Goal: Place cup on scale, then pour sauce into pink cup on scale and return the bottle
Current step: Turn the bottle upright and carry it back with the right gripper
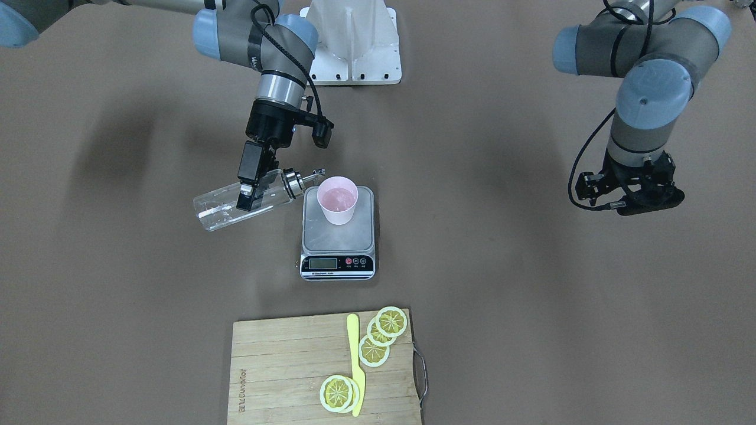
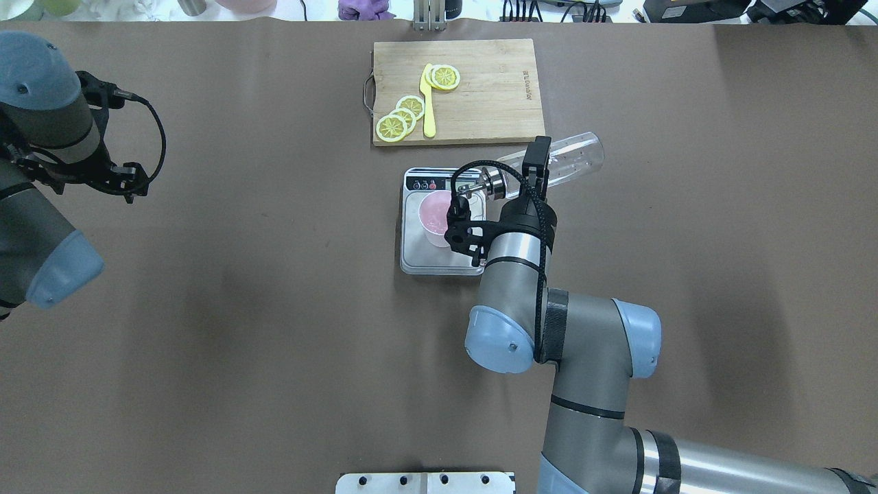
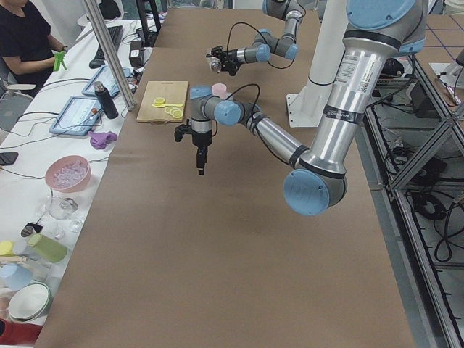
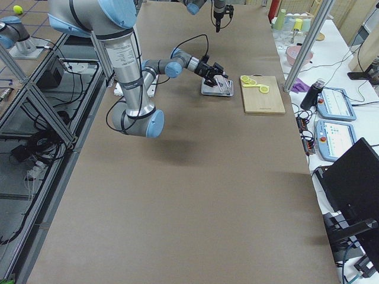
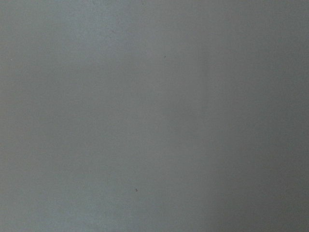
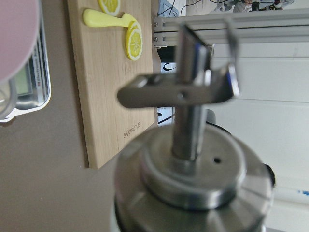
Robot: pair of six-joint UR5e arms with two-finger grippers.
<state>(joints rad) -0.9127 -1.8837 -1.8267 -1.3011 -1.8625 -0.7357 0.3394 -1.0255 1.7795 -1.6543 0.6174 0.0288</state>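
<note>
The pale pink cup stands upright on the back part of the silver scale. My right gripper is shut on the clear glass bottle and holds it tipped nearly level above the table, its metal spout pointing at the cup's rim. In the overhead view the bottle lies right of the scale, its spout over the cup. The right wrist view shows the spout cap close up. My left gripper hangs over bare table far off; it is empty, but I cannot tell whether it is open or closed.
A wooden cutting board with lemon slices and a yellow knife lies on the operators' side of the scale. The robot's white base stands behind the scale. The left wrist view shows only brown table.
</note>
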